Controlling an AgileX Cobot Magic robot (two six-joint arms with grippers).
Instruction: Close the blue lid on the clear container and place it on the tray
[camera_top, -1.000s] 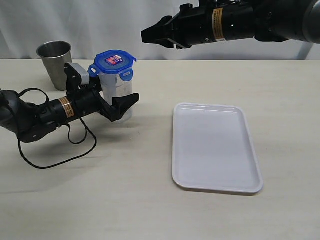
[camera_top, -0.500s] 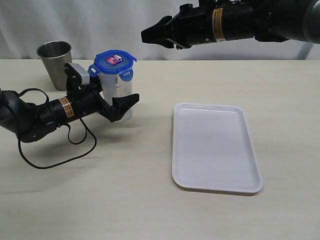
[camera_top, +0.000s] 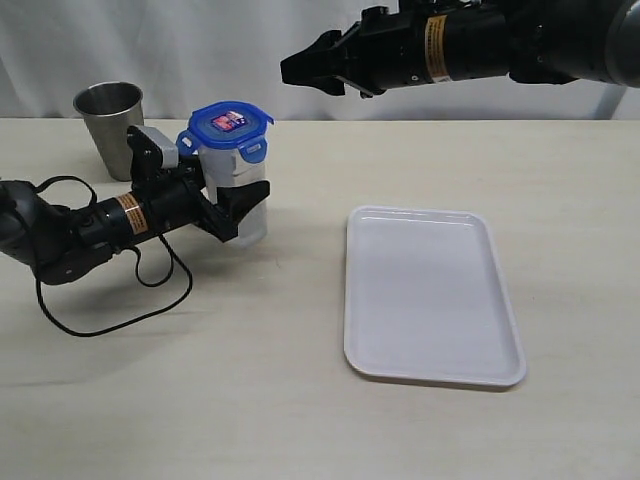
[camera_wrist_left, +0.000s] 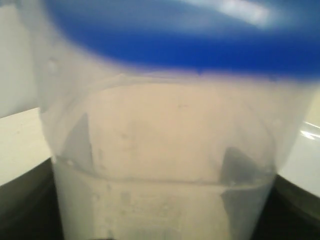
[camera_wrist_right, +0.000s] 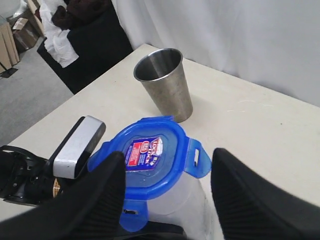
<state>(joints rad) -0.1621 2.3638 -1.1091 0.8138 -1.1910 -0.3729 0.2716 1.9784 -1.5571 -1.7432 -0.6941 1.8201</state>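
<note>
while the left gripper (camera_top: 240, 205) clamps the clear container (camera_top: 235, 165) at upper left, steadying it under the blue lid (camera_top: 231, 122), the right gripper (camera_top: 290, 70) hovers half open above; tray (camera_top: 430, 300) sits lower right.

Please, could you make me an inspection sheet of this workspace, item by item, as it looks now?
Surface: beige table, no spills seen.
Job's things: blue lid sits on the clear container, which stands upright on the table; whether the flaps are snapped cannot be told. The white tray is empty and lies apart.
Clutter: steel cup, upright, behind the left arm.
End effectors: left end effector astride the container, contact not certain; right end effector open, raised, holding nothing.
Cables: black cable looped on the table by the left arm.
Surroundings: white curtain behind; boxes on the floor beyond the table.
</note>
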